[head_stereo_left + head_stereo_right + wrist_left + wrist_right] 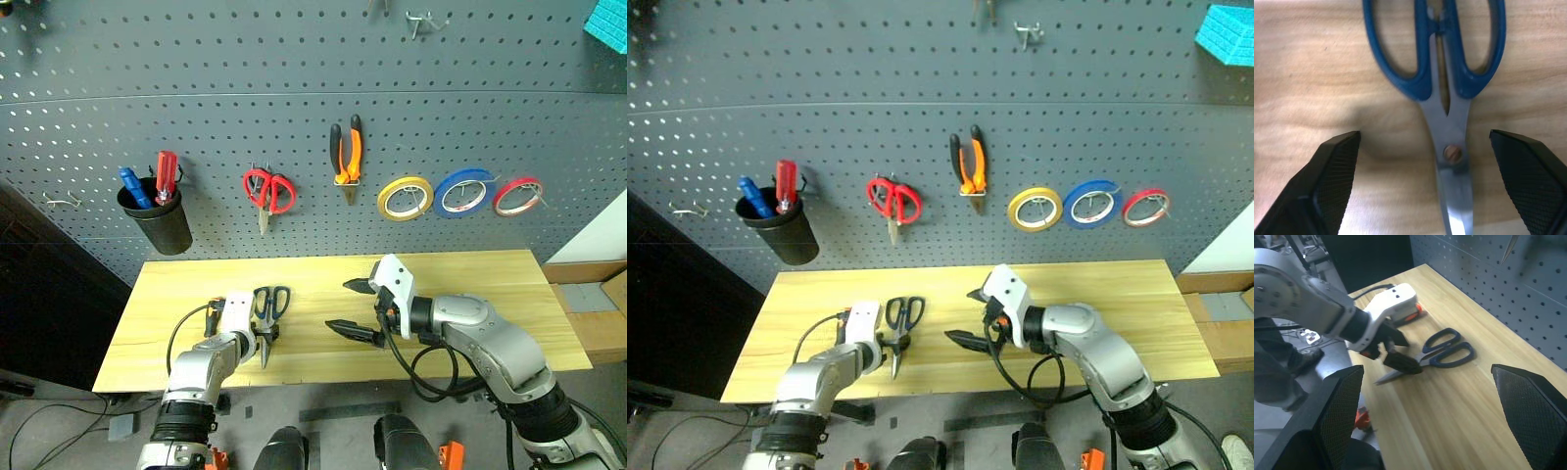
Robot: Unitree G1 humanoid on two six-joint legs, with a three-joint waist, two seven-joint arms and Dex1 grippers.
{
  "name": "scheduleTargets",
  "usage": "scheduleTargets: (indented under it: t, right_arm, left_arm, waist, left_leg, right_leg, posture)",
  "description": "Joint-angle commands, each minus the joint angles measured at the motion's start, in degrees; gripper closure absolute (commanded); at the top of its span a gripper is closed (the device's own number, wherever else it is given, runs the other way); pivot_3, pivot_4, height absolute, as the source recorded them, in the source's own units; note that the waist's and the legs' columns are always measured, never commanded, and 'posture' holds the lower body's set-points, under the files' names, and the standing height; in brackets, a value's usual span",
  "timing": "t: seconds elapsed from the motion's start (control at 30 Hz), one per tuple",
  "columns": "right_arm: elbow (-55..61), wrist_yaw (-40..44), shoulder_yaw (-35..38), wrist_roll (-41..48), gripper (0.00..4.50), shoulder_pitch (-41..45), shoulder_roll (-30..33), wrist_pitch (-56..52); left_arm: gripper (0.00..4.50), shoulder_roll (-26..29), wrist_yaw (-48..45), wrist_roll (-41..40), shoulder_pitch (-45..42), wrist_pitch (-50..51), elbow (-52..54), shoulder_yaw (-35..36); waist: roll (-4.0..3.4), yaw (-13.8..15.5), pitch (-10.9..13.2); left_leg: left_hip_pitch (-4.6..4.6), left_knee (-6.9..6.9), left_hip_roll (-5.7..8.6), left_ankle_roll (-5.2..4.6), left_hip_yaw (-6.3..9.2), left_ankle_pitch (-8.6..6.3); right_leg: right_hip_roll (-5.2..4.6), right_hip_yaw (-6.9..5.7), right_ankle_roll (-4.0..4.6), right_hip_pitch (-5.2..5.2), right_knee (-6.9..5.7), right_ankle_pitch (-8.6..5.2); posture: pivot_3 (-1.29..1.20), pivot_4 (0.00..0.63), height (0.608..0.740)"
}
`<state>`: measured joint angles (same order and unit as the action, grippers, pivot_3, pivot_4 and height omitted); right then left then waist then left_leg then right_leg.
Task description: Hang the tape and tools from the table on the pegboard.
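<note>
On the table [460,294], near its front edge and left of centre, your scissors [269,311] lie flat with the 2 dark blue-black handle loops toward the pegboard [294,108] and the steel blades pointing at the table's front edge. Your left gripper [257,340] sits over the blades with its 2 fingers spread, 1 on each side of the pivot screw and neither touching the steel as far as the left wrist view shows. Your right gripper [355,306] hangs above the table's middle, well apart from the scissors, jaws spread wide and pinching nothing.

Expect the scissors to be stiff, fairly light and slick along the bare metal; the blades look closed, but they may swing on the pivot if you squeeze off-centre. You would likely do best to take hold across the neck at the pivot, or just toward the handles from it, where the plastic gives more bite. That keeps a loop free for a hook.

Above the table, the pegboard already carries the pliers [346,157] and the blue tape [463,192]
</note>
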<state>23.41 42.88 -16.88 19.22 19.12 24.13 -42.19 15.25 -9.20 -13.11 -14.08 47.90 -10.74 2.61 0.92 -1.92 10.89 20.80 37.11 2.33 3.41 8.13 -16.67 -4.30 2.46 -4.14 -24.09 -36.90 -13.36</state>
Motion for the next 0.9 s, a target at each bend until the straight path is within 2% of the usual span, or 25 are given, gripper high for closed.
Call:
scheduleTargets:
  t: [0.03,0.27,0.4,0.67,0.83,0.9]
  right_arm:
    - [2.9,0.2,1.0,1.6,0.00,-0.1,0.4,-0.2]
    - [3.2,-0.2,1.2,1.8,0.00,-0.6,0.9,-0.4]
    - [3.7,-0.8,1.4,1.5,0.00,-1.3,1.5,-0.3]
    - [5.6,-3.3,1.5,-0.9,0.00,-3.3,0.9,5.2]
    - [6.3,-4.0,1.2,-4.1,0.00,-5.3,0.4,15.2]
    - [6.2,-3.6,2.2,-2.8,0.00,-5.8,-0.6,17.2]
  left_arm:
    - [1.46,-0.3,-0.9,1.5,-1.9,-2.2,-3.6,-0.7]
    - [3.52,0.3,-3.1,2.2,-4.1,-6.6,-8.0,0.0]
    - [4.09,1.9,-6.9,0.5,-1.4,-9.2,-4.4,1.8]
    - [4.17,6.0,-17.4,-5.2,12.2,-13.0,13.3,4.2]
    - [4.17,8.3,-23.4,-7.9,20.7,-21.9,29.5,6.1]
    - [4.17,9.3,-24.2,-6.9,22.8,-25.3,34.3,6.0]
  waist:
    - [0.00,0.0,0.0]
    - [0.00,0.0,0.0]
    - [0.00,-0.3,0.0]
    - [0.02,-1.3,0.0]
    - [0.09,-1.3,0.1]
    - [0.11,-1.2,0.1]
  left_leg:
    - [0.00,0.00,0.00,0.00,0.00,0.00]
    - [-0.01,0.02,0.00,0.01,0.00,0.01]
    - [-0.01,0.01,0.00,0.01,-0.01,0.01]
    - [0.04,-0.07,-0.05,0.02,-0.02,-0.01]
    - [0.03,-0.07,-0.06,0.02,-0.03,-0.01]
    - [0.02,-0.06,-0.06,0.02,-0.07,-0.02]
  right_leg:
    - [0.00,0.00,0.00,0.00,0.00,0.00]
    - [0.00,0.00,0.00,0.01,-0.01,0.00]
    - [0.00,0.00,0.00,0.01,0.00,0.00]
    - [-0.01,0.02,0.00,-0.08,0.04,-0.01]
    - [-0.01,0.01,-0.01,-0.04,0.06,-0.02]
    - [-0.02,0.03,-0.02,-0.02,0.09,-0.02]
  posture:
    - [-0.06,0.189,0.740]
    - [-0.07,0.189,0.740]
    - [-0.08,0.188,0.740]
    - [-0.08,0.187,0.740]
    - [-0.07,0.184,0.740]
    - [-0.06,0.183,0.740]
